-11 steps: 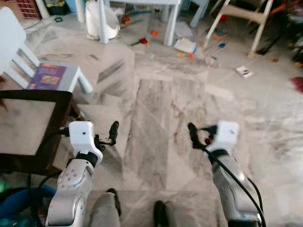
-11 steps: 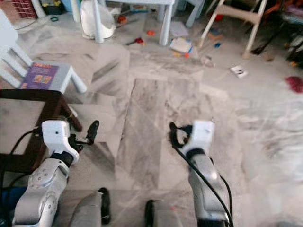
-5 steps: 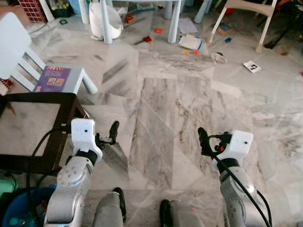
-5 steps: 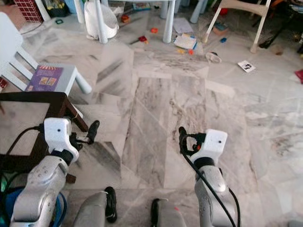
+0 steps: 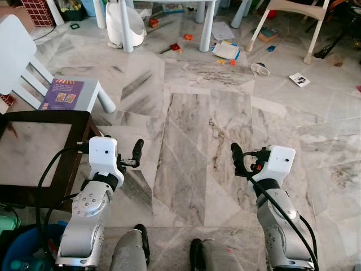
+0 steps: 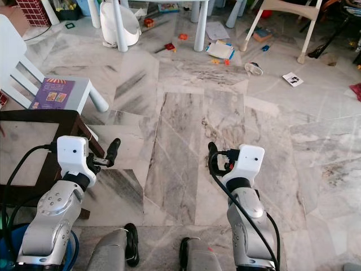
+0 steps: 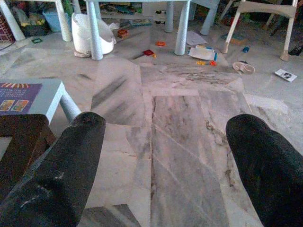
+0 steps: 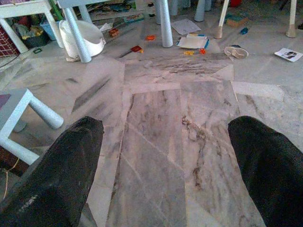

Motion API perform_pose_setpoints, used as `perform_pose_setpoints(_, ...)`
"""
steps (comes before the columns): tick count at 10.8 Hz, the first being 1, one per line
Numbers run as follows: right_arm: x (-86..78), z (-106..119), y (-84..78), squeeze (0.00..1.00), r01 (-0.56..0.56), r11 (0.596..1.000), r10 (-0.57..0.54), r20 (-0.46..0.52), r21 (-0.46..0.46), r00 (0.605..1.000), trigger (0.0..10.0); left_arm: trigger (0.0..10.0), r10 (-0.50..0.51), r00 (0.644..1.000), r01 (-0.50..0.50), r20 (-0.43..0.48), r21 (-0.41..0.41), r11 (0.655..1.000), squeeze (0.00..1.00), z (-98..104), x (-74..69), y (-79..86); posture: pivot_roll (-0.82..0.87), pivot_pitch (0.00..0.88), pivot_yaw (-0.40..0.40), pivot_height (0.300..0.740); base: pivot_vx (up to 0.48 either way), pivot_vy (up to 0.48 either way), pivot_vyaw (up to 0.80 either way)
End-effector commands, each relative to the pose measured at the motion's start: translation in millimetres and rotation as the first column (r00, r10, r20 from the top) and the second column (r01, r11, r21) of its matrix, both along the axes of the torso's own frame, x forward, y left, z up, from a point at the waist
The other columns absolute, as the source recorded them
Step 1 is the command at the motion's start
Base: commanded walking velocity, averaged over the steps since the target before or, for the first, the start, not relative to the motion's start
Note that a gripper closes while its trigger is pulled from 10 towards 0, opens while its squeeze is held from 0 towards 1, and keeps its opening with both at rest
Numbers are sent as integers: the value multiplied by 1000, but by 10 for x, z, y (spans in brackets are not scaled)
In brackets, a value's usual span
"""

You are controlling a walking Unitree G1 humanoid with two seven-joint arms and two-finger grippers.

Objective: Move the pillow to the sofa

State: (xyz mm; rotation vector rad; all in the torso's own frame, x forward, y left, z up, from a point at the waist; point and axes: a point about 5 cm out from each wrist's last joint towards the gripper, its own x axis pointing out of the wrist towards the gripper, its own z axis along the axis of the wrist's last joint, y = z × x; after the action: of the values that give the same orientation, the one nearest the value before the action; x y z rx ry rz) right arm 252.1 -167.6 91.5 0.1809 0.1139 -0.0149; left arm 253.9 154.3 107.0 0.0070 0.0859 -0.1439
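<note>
Two arms reach forward at waist height over a grey marble floor (image 5: 192, 130), elbows bent, wrists level. No pillow or sofa can be made out among what the cameras catch. The left gripper (image 5: 137, 152) hangs just beside the corner of a dark table (image 5: 73, 164) with a pale inset top; its black fingers (image 7: 61, 175) stand well apart in the left wrist view, holding nothing. The right gripper (image 5: 237, 157) hovers over bare floor near the middle of the scene, its fingers (image 8: 265, 161) likewise spread wide and empty. Black cables run back along both silver forearms. The robot's feet (image 5: 194, 254) show at the bottom edge between the arms.

Beyond the table, on the left, stands a white chair (image 5: 22, 62) with a purple book (image 5: 64, 94) lying flat on its seat. Farther off, pale blue table legs (image 5: 207, 25) rise from the floor, with a white bin (image 5: 128, 25) leaning beside one of them. Small toys (image 5: 176, 47), loose papers (image 5: 227, 49) and a card (image 5: 299, 79) lie scattered across the far floor. A wooden frame (image 5: 282, 17) stands at the far right.
</note>
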Motion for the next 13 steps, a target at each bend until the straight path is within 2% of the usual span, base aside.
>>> perform_pose_setpoints(1,-27,-56,-24,0,11,1000,-11,-25,-4,1000,10000,10000,-7,1000,7,-16,4,1000,0,-40,-21,-5,8,151,-33,740,0,0,0)
perform_pose_setpoints(13,-27,-56,-24,0,11,1000,-11,-25,-4,1000,10000,10000,-7,1000,7,-16,4,1000,0,-40,-21,-5,8,151,-33,740,0,0,0)
